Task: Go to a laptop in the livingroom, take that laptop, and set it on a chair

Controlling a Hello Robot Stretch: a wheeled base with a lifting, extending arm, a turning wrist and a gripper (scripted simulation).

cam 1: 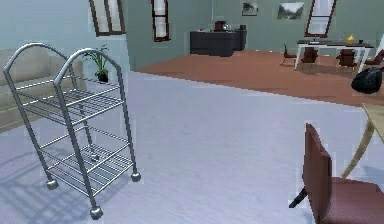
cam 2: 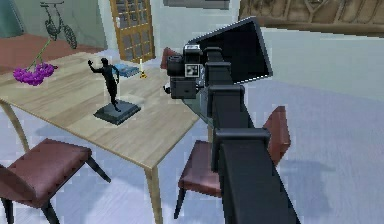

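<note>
**A:** What is in the forward view?
**B:** A wheeled wire cart [cam 1: 75,115] with two shelves stands on pale floor [cam 1: 210,140]. A pot behind it holds a green plant [cam 1: 100,63], and a red-brown chair [cam 1: 330,185] is at lower right.
**A:** And the arm side view?
**B:** The gripper [cam 2: 176,84] holds the dark laptop [cam 2: 235,50] in the air, above a padded chair [cam 2: 215,165] beside a wooden table [cam 2: 70,115]. The table bears a dark statuette [cam 2: 112,92] and purple flowers [cam 2: 35,73].
</note>
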